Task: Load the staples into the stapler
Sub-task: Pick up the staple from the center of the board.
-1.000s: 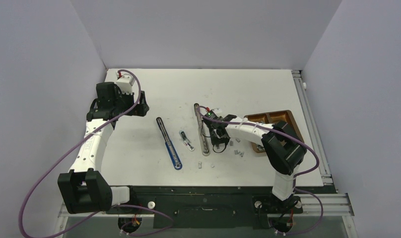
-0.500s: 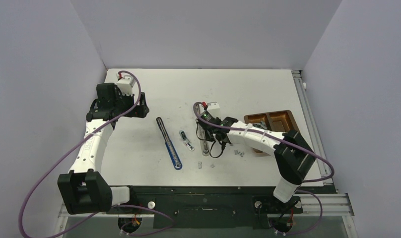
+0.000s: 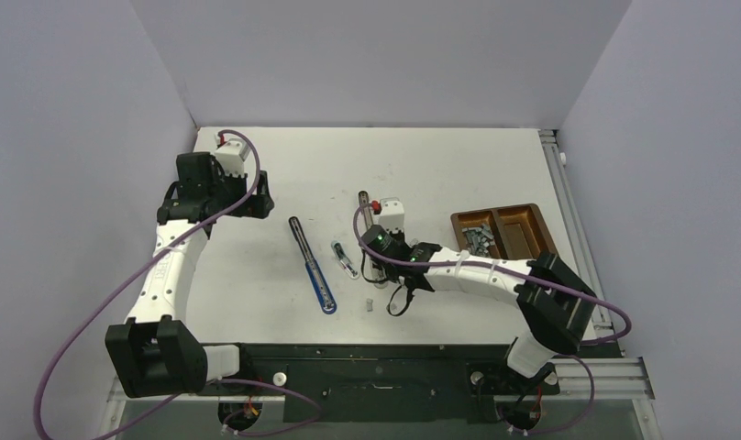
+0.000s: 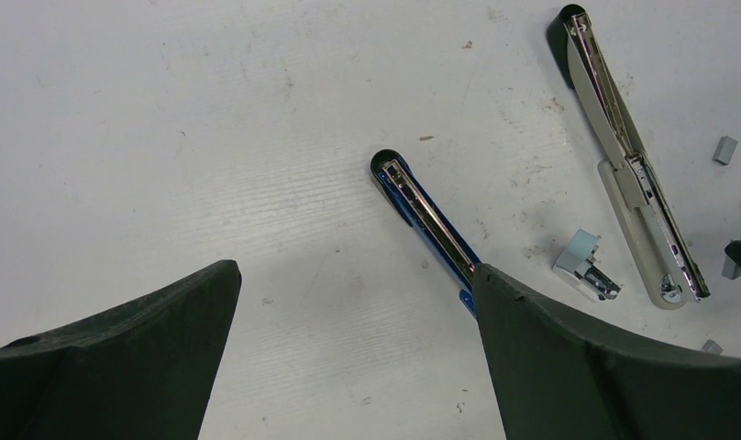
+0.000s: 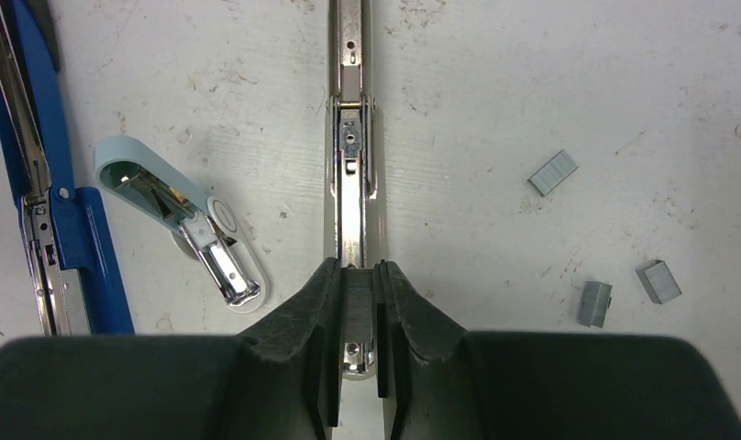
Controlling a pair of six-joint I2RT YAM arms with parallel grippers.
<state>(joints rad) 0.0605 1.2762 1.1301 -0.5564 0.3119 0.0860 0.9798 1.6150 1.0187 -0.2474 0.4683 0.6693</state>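
Note:
A long beige stapler (image 5: 350,165) lies opened flat on the white table, its metal channel facing up; the top view shows its far end (image 3: 363,200). My right gripper (image 5: 359,275) is shut on a short grey strip of staples (image 5: 359,295), held right over the near end of that channel. Loose staples (image 5: 553,171) lie on the table to the right, with two more strips (image 5: 594,303) nearby. My left gripper (image 4: 353,270) hangs open and empty over bare table at the far left (image 3: 243,197).
A blue stapler (image 3: 312,266) lies opened left of the beige one, and a small pale blue stapler (image 5: 179,206) sits between them. A brown two-compartment tray (image 3: 532,209) with staples in its left half stands at the right. One loose strip (image 3: 370,305) lies near the front.
My right arm has swung left and toward the near edge, uncovering the tray. Its gripper went from beside the beige stapler to over the stapler's near end. The left arm stayed put.

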